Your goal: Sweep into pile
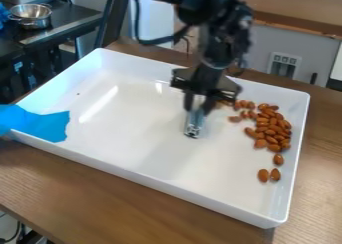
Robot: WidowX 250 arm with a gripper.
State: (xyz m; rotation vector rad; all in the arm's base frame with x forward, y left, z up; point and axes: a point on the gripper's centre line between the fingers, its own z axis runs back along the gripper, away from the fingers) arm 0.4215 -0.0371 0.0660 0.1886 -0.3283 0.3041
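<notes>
One blue sheet (41, 124) is draped over the tray's (153, 178) rim at 9 o'clock. Near the middle, one slim silvery object (193, 124) is clamped in the tool (196, 108), its long axis near upright, its lower end pointed to 6 o'clock. Toward 3 o'clock, many almonds (273, 129) are heaped, too crowded to be counted; toward 4 o'clock, three are set apart.

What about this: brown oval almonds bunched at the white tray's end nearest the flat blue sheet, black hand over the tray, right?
Wrong end: the camera view shows the almonds bunched at the end opposite the blue sheet. The hand is over the tray.
</notes>
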